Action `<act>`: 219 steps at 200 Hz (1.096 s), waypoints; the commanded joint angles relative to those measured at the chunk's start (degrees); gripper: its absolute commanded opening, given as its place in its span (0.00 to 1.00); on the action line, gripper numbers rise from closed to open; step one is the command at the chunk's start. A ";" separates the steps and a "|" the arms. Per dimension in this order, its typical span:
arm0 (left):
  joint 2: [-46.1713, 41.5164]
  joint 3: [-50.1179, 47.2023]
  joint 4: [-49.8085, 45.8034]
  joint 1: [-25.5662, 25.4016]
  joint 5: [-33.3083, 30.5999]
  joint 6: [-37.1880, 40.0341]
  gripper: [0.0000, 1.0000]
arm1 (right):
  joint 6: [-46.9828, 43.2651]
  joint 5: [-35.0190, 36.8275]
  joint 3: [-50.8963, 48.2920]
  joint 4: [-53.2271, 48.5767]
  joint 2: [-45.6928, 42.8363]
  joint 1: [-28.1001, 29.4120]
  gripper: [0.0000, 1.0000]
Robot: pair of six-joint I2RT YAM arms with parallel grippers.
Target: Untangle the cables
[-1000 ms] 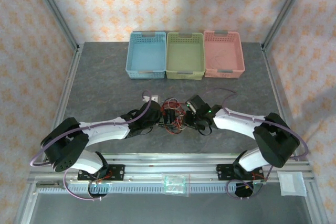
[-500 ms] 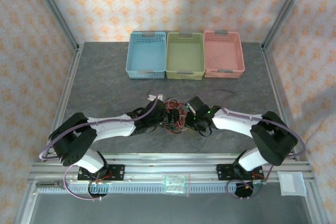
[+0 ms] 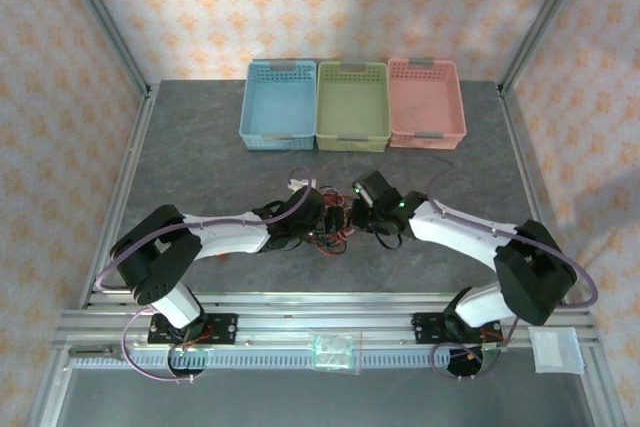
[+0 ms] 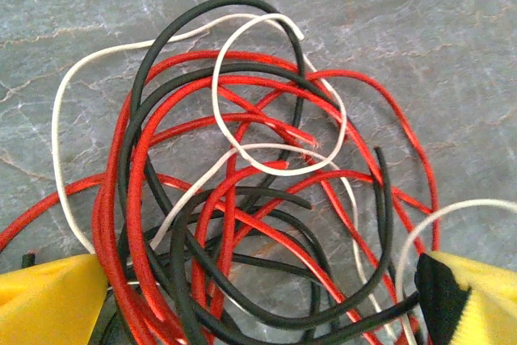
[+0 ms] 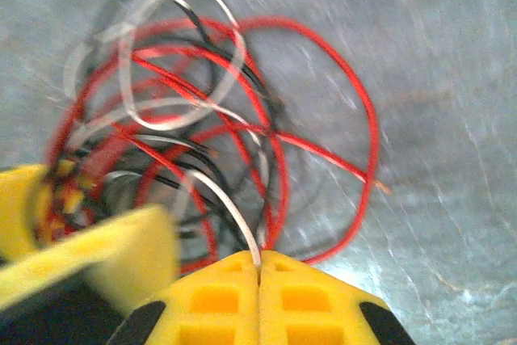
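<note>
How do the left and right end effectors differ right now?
The left end effector has its fingers wide apart; the right end effector has them pressed together. The left grips nothing, cables merely lying between its fingers; the right pinches a white cable. Both have yellow fingers and meet at the cables.

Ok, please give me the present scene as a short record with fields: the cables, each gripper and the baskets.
cables: red, black and white, one tangle on the table, between both grippers
left gripper: open, fingers on either side of the tangle
right gripper: shut on white cable
baskets: blue basket, green basket, pink basket, in a row at the far side, apart from the tangle
task state: not yet untangled
</note>
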 commanded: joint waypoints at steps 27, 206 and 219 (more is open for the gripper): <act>2.24 1.03 -4.07 -0.34 -3.21 0.99 0.99 | -6.58 7.99 6.42 -3.18 -7.48 -0.10 0.00; 2.88 -3.57 -1.07 -0.21 -3.08 0.19 0.99 | -19.60 19.42 16.21 6.15 -29.95 -0.05 0.00; 2.78 -3.83 -0.85 -0.19 -3.13 0.27 0.99 | -20.34 20.40 16.73 6.37 -30.87 -0.05 0.00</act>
